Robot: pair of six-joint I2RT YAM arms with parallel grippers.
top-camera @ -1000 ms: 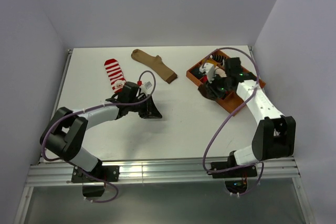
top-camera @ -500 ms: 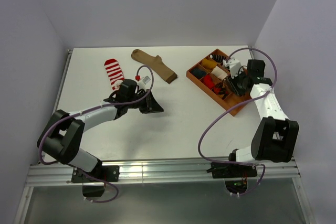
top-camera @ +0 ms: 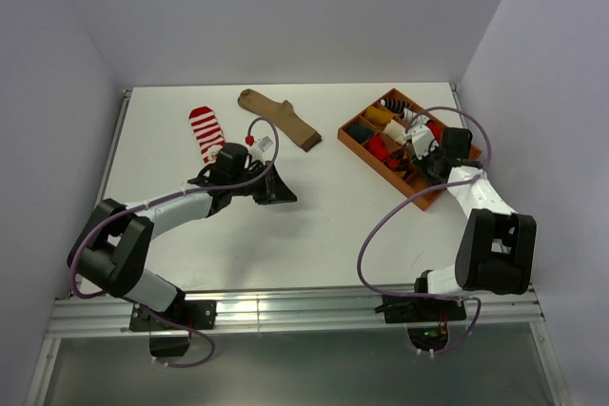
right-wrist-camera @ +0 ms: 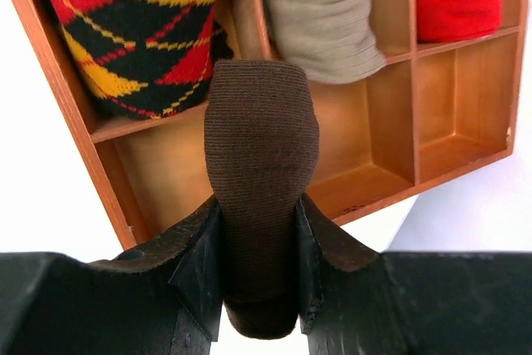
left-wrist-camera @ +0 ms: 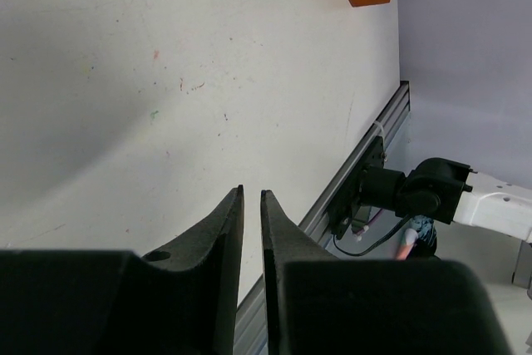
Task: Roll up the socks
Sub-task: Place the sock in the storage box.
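Shifted right in the frame, right tool [right-wrist-camera: 258, 205] squeezing brown sock [right-wrist-camera: 261, 122] over tray [right-wrist-camera: 100, 180], left tool [left-wrist-camera: 252, 195] nearly closed, empty; could fall outside if dropped crooked.

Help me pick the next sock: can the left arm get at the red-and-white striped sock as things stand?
Probably yes. The left gripper holds nothing, and the red-and-white striped sock lies on the table just beyond its wrist, nothing between them.

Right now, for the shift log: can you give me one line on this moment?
right tool: grips rolled brown sock over tray | left tool: nearly shut, empty | tan sock, striped sock: flat, unrolled
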